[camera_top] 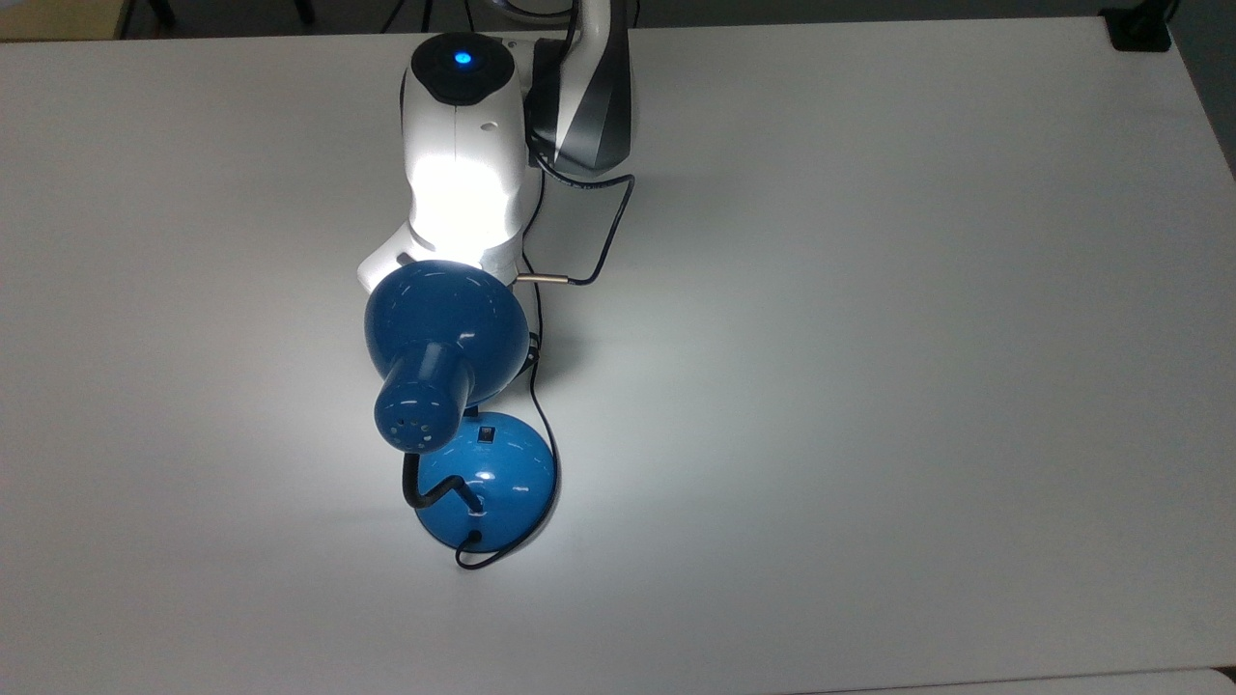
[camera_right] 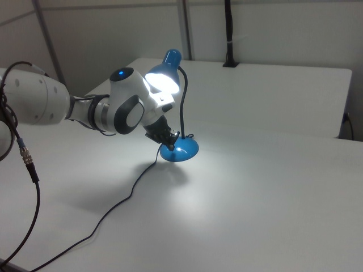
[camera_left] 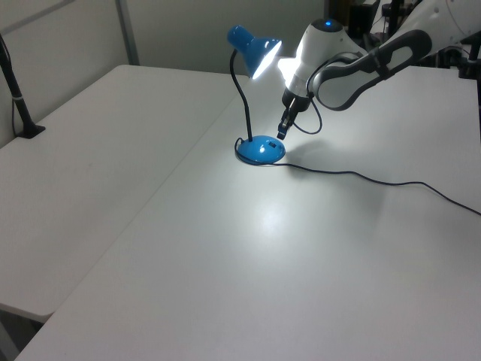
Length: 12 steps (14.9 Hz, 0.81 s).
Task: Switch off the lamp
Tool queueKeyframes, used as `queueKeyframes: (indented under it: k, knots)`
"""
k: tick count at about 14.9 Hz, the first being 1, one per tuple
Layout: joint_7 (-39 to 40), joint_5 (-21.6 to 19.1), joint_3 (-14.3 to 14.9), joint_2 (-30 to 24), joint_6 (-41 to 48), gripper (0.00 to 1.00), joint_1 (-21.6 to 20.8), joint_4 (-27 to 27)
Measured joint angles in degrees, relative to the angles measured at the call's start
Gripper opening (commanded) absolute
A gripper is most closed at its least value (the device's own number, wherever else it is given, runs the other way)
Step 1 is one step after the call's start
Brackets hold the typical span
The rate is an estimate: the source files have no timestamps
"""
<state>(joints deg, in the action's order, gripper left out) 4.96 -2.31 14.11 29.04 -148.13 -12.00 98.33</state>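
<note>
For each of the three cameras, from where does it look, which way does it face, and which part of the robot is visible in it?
Top view: overhead, facing straight down on the white table; the arm's white wrist reaches the lamp shade.
Left view: raised beside the table, looking across it; the arm enters from the left view's right, the gripper just above the lamp base.
Right view: raised on the opposite side; the arm enters from the right view's left.
All views share the lit lamp.
</note>
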Motion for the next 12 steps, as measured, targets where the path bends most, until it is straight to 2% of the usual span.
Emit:
queueKeyframes:
  k: [6,12]
  knots:
    - [-0.8,0.0,-0.1,2.9,-0.1,0.00,-0.3,-2.2]
    - [-0.8,0.0,-0.1,2.7,-0.1,0.00,-0.4,-3.1]
